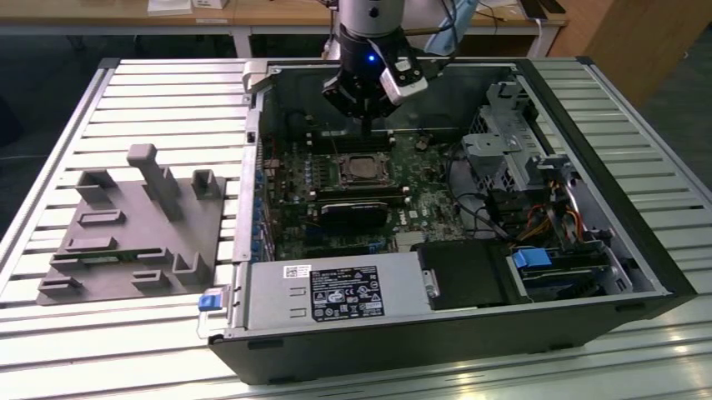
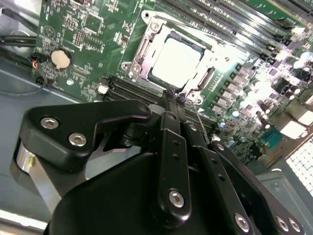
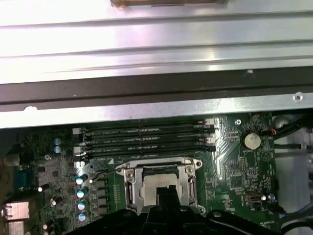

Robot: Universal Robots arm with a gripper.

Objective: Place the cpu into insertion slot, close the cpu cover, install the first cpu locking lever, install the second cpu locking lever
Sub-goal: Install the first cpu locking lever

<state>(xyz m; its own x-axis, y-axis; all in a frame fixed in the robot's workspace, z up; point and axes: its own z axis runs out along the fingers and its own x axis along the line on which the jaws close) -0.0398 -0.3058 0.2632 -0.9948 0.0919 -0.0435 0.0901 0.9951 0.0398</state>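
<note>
The cpu (image 2: 177,58) is a pale silver square lying in the insertion slot (image 1: 362,169) on the green board. The cpu cover (image 2: 142,49), a thin silver frame, lies flat around it, and the chip's top shows through its opening. The same cpu (image 3: 155,182) and cover (image 3: 129,188) appear in the first wrist view. My gripper (image 1: 371,136) hangs just above the socket's far edge, inside the computer case. Its black fingers (image 2: 168,105) are pressed together with nothing between them. A thin wire lever (image 3: 96,172) sticks out beside the socket.
Black memory slots (image 3: 146,139) run along the socket's far side. A black block (image 1: 356,210) sits just in front of the socket. The case's metal wall (image 1: 256,167) is on the exterior view's left, a drive cage and cables (image 1: 523,167) on its right. A grey fixture (image 1: 133,225) stands outside.
</note>
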